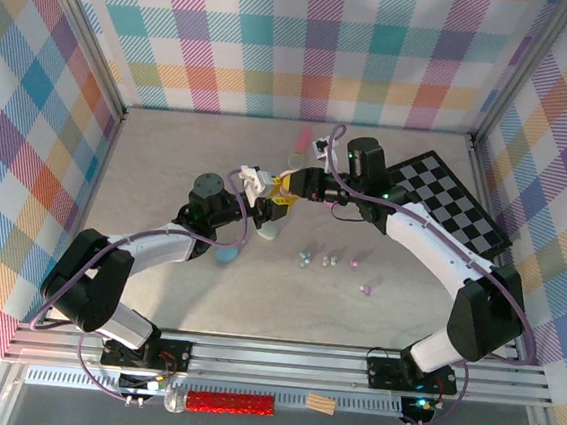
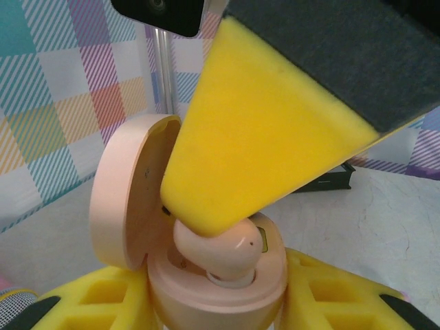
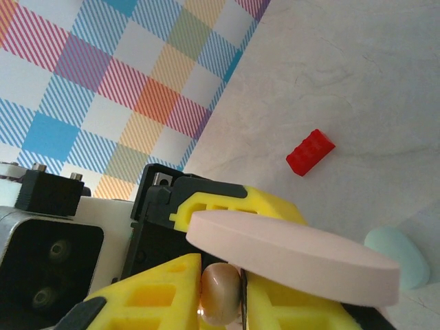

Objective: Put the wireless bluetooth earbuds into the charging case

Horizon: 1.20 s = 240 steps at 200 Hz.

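Left gripper: yellow foam fingers clamped on the base of the peach-pink pebble-shaped plastic charging case, over the middle of the table. The lid stands open, hinged up on the left of the left wrist view.

Right gripper: jaws closed on the peach-pink glossy plastic earbud, pinched between its yellow pads. In the left wrist view the earbud sits in a well of the case base with its upper half still proud. The right fingers grip it from both sides.

Several loose tiny pastel earbuds lie near the middle of the table, towards the near edge.

A mint pebble-shaped case lies just beside the grippers, and a blue pebble-shaped case a little nearer.

A small red studded brick lies on the table. A black-and-white checkerboard lies by the far right corner.
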{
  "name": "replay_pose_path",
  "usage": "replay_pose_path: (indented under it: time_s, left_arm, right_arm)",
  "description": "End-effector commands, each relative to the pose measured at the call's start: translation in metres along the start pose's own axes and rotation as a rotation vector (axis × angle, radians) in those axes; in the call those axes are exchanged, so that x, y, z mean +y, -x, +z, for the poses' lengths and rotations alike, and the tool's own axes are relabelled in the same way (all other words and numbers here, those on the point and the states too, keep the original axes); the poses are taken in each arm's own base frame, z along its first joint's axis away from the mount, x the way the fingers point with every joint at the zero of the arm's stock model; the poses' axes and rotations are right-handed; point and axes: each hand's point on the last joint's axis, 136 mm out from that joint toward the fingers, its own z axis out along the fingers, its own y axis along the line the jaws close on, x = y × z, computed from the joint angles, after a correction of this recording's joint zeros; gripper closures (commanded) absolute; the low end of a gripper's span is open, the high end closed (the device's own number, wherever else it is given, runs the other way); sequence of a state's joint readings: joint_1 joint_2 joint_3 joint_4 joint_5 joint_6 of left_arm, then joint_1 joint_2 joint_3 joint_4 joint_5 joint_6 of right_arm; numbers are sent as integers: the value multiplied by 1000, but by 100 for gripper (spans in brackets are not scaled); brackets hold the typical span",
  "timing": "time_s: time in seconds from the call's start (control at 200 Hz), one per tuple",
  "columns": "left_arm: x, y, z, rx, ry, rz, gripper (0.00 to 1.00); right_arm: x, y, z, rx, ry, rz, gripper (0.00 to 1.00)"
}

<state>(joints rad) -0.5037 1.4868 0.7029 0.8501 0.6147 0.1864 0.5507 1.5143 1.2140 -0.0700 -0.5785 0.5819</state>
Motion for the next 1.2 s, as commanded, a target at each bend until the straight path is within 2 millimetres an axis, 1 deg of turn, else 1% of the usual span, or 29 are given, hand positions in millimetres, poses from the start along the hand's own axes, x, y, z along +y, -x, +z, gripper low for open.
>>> replay_pose_path:
  time_s: [0.0, 0.115, 0.225, 0.295, 0.58, 0.79, 0.895, 0.99, 1.195]
  left_arm:
    - [-6, 25, -1, -74, -11, 50, 62]
    - [-5, 26, -1, -77, -6, 51, 62]
    - [-4, 29, -1, -84, -3, 51, 62]
    - [-4, 30, -1, -86, -2, 52, 62]
    - [-5, 32, -1, -86, -9, 53, 62]
    - [-6, 33, -1, -87, -11, 52, 62]
    - [-6, 34, -1, -91, -13, 55, 62]
    - [-6, 34, -1, -90, -13, 54, 62]
    - [-5, 33, -1, -91, -8, 54, 62]
  right_arm:
    - [3, 3, 3, -2, -1, -31, 78]
    - [-1, 1, 3, 3, -14, -23, 78]
    - [-4, 0, 2, 2, -37, -21, 74]
    - [-6, 0, 1, -1, -53, -24, 73]
    - [-11, -2, -2, 4, -94, -34, 70]
    - [-14, 0, -6, -5, -130, -46, 70]
    - [-14, 1, -7, -6, -136, -51, 73]
    - [-13, 0, -7, -3, -135, -49, 73]
    - [-9, 4, -16, -31, -151, -67, 67]
